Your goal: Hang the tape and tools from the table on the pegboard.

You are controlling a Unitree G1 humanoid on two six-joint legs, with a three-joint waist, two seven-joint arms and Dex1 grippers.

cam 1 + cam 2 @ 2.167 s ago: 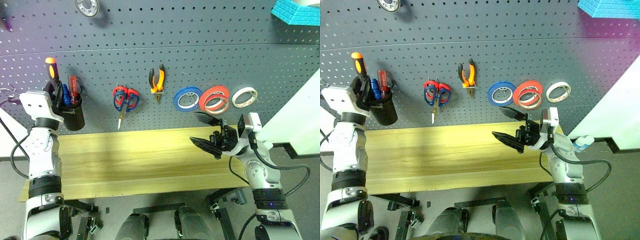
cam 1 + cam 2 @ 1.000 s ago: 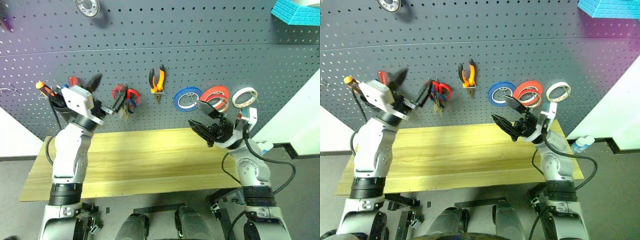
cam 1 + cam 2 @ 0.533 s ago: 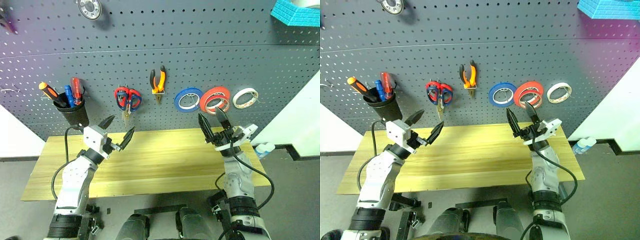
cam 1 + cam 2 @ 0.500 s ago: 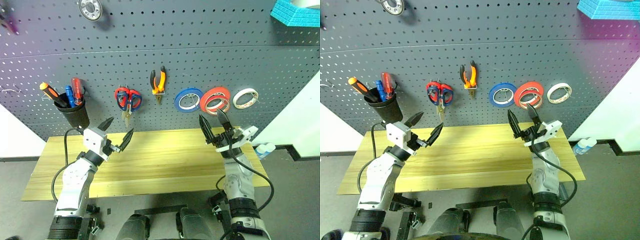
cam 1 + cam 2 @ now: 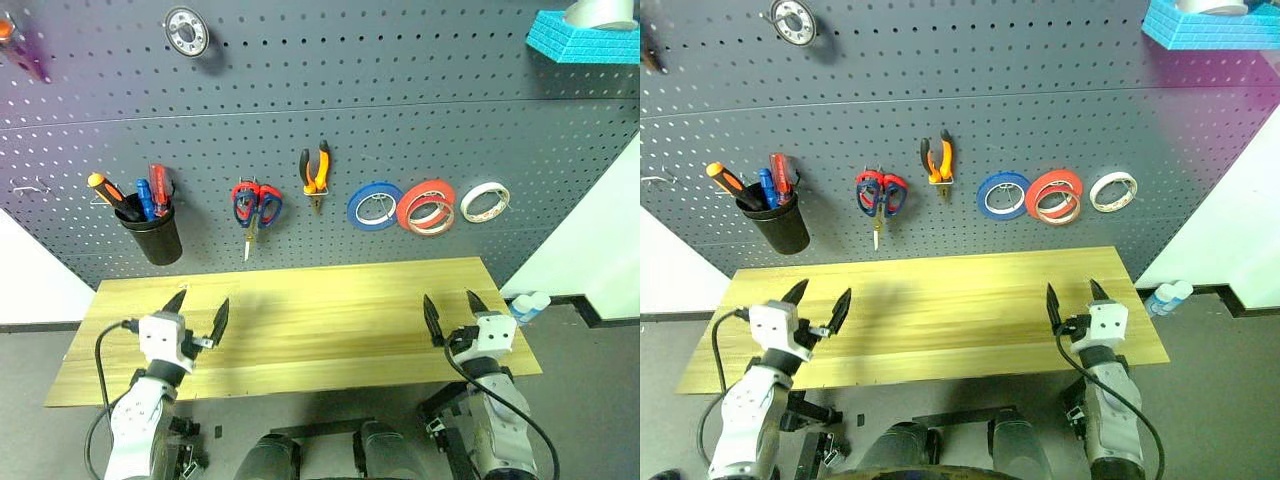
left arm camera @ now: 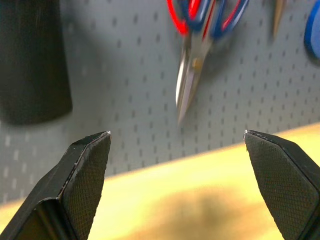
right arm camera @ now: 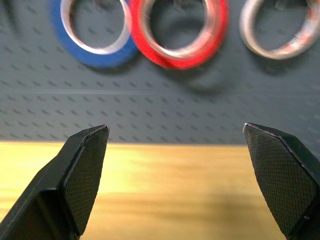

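Note:
The pegboard (image 5: 330, 110) carries every tool. An orange-and-black screwdriver (image 5: 103, 190) stands in a black cup (image 5: 157, 238). Scissors (image 5: 256, 205) with dark blue loops overlap red loops on one hook. Orange-handled pliers (image 5: 315, 170) hang beside them. The thin reddish-orange tape (image 5: 433, 217) hangs in front of a thicker red roll (image 5: 420, 198). The wooden table (image 5: 320, 320) is bare. My left gripper (image 5: 200, 303) hovers open low over its front left, facing the scissors (image 6: 200, 45). My right gripper (image 5: 449, 300) is open at the front right, facing the red roll (image 7: 177, 35).
A blue roll (image 5: 375, 205) and a white roll (image 5: 485, 200) flank the red one. Red and blue screwdrivers share the cup. A blue foam tray (image 5: 585, 35) sits top right, a metal ring (image 5: 187, 30) top left, and a small bottle (image 5: 525, 300) stands by the table's right end.
Both arms have dropped away from the pegboard to just above the table's front edge, fingers now pointing level at the board. The left gripper has opened, the right stayed open, and both are empty.

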